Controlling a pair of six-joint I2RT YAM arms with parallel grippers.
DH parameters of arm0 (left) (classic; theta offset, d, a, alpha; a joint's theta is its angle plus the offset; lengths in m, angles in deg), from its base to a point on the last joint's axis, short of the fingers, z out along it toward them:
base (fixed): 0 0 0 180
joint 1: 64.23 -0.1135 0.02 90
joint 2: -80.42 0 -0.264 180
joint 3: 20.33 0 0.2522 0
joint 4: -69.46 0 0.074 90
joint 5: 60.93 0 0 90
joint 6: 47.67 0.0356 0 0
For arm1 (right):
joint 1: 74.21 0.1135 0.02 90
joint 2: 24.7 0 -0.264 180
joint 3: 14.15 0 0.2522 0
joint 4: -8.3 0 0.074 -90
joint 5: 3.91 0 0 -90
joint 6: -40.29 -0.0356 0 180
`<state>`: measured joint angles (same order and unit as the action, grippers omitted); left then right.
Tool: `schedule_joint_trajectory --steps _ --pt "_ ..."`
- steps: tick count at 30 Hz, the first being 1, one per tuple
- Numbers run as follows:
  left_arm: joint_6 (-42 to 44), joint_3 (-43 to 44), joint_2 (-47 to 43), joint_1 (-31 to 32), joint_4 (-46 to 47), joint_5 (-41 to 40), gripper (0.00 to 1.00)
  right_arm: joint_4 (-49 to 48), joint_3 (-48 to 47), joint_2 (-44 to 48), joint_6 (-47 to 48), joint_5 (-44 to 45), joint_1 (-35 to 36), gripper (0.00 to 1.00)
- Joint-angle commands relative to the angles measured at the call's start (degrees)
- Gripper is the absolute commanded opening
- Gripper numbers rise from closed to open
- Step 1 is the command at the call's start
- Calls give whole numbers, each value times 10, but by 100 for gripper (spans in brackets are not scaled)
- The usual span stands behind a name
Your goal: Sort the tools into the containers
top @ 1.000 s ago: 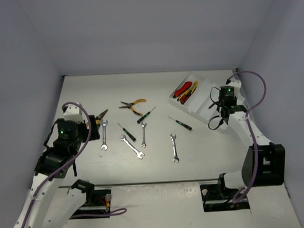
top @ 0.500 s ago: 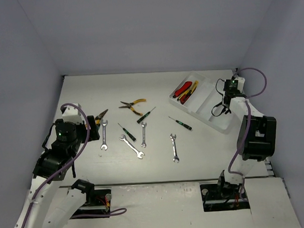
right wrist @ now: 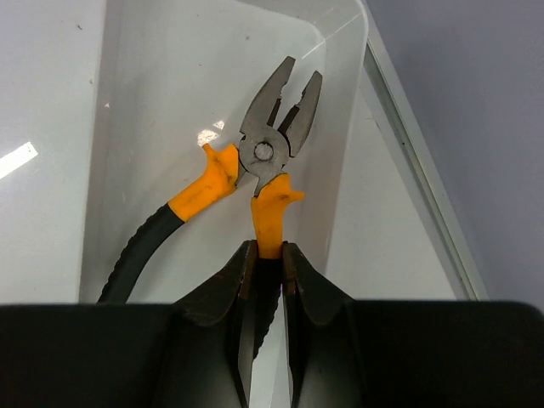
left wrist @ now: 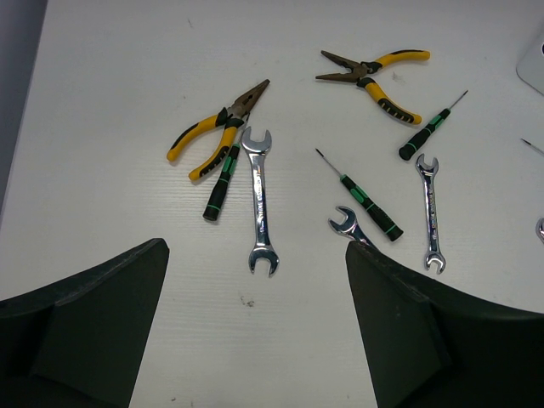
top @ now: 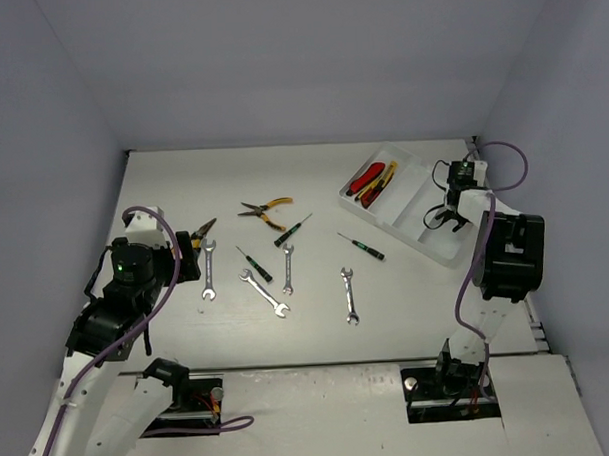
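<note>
White arms [top: 121, 424]; black joints [top: 511, 256]; purple cables [top: 144, 208].

Walls of the tray [right wrist: 344, 93] closely flank the pliers [right wrist: 265, 153].

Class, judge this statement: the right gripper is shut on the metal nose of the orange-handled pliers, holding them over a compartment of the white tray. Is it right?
Not quite. The right gripper is shut on one orange handle of the pliers, not on the metal nose, which points away free. The right wrist view shows this. The rest holds: they are over a compartment of the white tray.
</note>
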<state>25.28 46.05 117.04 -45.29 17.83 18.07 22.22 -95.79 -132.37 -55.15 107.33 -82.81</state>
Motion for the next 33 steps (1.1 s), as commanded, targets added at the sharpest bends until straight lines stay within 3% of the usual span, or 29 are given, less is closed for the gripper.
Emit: schedule_joint_trajectory --steps 1,5,6,13,19,24,33 --pt "4 8 5 -5 32 1 83 -30 -42 3 5 35 -3 17" --pt "4 8 8 -5 33 1 83 -29 -47 16 1 15 -3 62" --pt "4 8 9 -5 32 1 83 -28 -46 20 0 9 -3 63" --pt "3 8 18 -7 32 1 83 -28 -21 127 3 -28 71 65" --pt "5 8 28 -10 32 10 83 -29 -26 171 19 -143 232 62" --pt "10 7 36 -14 32 17 83 -29 -90 105 66 -245 356 60" --pt "11 4 46 -18 32 14 83 -26 -239 -77 144 -316 452 59"
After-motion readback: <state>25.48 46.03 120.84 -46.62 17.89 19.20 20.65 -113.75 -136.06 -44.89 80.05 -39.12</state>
